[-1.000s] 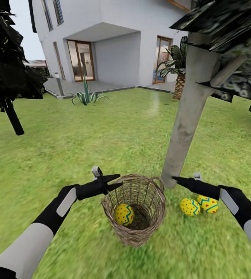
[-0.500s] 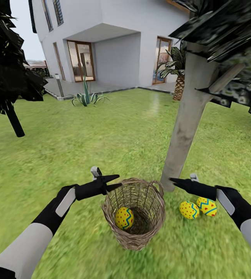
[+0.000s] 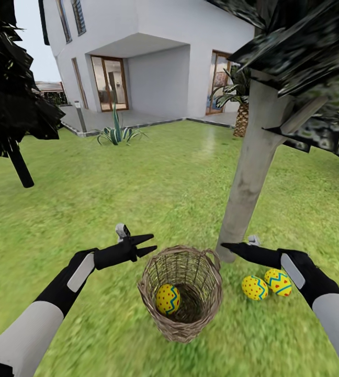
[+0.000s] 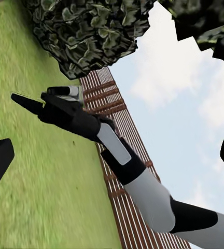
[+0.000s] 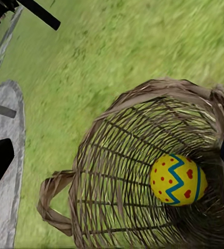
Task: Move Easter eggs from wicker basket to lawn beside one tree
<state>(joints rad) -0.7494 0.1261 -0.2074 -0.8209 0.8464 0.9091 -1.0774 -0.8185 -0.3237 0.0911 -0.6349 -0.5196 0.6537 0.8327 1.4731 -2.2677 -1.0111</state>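
Near me on the lawn [image 3: 138,173], the wicker basket [image 3: 181,290] sits upright between my two arms, with one Easter egg [image 3: 168,299] lying in its bottom against the left wall. The right wrist view looks down into it, so I can see that egg [image 5: 178,179] clearly and nothing else inside. The other two eggs [image 3: 255,287] and [image 3: 278,281] lie on the grass to the right of the basket, touching each other, just near of the foot of the pale-trunked tree [image 3: 250,173]. I judge two of three are placed, and the last should join them by the same trunk.

My left end effector [image 3: 147,244] hovers just left of the basket rim, its fingers apart and holding nothing. My right end effector [image 3: 228,245] hangs over the far right rim, close to the trunk; its fingers are wide apart and hold nothing.

What stands in the way is the basket itself: the egg sits deep, the wall tapers, and a loop handle [image 3: 212,256] rises at the far right rim. The trunk crowds the right arm. Far off are the white house [image 3: 138,52], a spiky plant [image 3: 116,130], a palm [image 3: 240,112] and a dark tree [image 3: 12,104], none of them near my work.
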